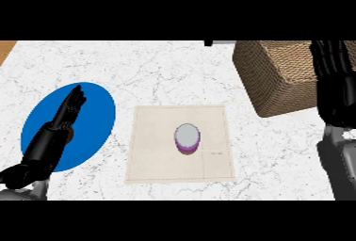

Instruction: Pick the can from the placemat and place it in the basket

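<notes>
**Can sitting on the mat, both hands off it**

Starting at the left: a small tan corner (pixel 5 49) is peeking in at the counter's top-left edge, cut off by the frame. Next, the left hand (pixel 69 110) is showing over a blue plate (pixel 94 110), fingers straight and together, holding nothing. The plate is flat, glossy and round, and the hand and its dark forearm are covering much of its left half.

Moving to the middle, the counter (pixel 160 70) is lying white with grey marble veining. On it the mat (pixel 156 155) is sitting, a pale beige cloth rectangle with stitched edges and a faint square patch in its lower right corner. The can (pixel 186 139) is standing upright near the mat's centre, grey lid facing up, purple side just showing below. Nothing is touching it.

Over to the right, the basket (pixel 278 89) is sitting beyond the mat's upper right corner, brown and woven, boxy, its far side cut off at the top. The right hand (pixel 334 75) is hanging in front of the basket's right side, fingers straight and empty, hiding that edge. Its grey forearm is running off the right border.
</notes>
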You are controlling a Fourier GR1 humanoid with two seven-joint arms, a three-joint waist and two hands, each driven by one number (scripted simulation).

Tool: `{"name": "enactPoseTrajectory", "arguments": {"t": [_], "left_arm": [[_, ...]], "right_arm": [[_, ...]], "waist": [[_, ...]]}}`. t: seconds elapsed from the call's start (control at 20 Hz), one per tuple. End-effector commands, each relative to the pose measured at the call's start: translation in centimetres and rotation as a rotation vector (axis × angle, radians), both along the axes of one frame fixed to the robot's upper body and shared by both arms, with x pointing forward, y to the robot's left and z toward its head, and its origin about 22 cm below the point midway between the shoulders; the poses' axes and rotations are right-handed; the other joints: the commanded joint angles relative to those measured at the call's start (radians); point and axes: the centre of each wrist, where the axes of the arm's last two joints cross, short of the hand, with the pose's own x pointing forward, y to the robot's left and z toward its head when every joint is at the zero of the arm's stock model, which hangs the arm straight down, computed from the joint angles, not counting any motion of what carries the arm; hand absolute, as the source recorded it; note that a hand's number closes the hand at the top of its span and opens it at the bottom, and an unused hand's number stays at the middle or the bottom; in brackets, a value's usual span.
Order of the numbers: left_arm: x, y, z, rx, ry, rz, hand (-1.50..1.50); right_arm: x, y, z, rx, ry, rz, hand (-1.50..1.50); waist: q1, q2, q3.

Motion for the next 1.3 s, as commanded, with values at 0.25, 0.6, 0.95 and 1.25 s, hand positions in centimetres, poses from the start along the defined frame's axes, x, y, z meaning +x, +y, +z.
{"name": "enactPoseTrajectory", "arguments": {"t": [0.25, 0.6, 0.95, 1.25], "left_arm": [[0.9, -1.5, -1.3, -0.25, 0.052, 0.216, 0.0], [1.2, -3.3, -1.5, -0.298, 0.114, 0.213, 0.0], [-0.9, -2.5, -2.8, -0.286, 0.135, 0.254, 0.0], [-0.7, -3.3, -3.1, -0.294, 0.134, 0.247, 0.0]], "right_arm": [[-2.5, 8.7, 1.1, -0.098, 0.08, 0.42, 1.5], [-9.9, 21.5, -2.2, -0.291, 0.028, 0.463, -1.5], [-7.2, 17.9, -0.6, -0.653, 0.143, -0.002, -1.5], [-6.4, 17.4, 4.2, -1.053, 0.326, -0.096, -1.5]], "waist": [[0.024, -0.02, -0.006], [0.004, -0.027, -0.006], [-0.029, -0.048, -0.012], [-0.025, -0.043, -0.014]]}}
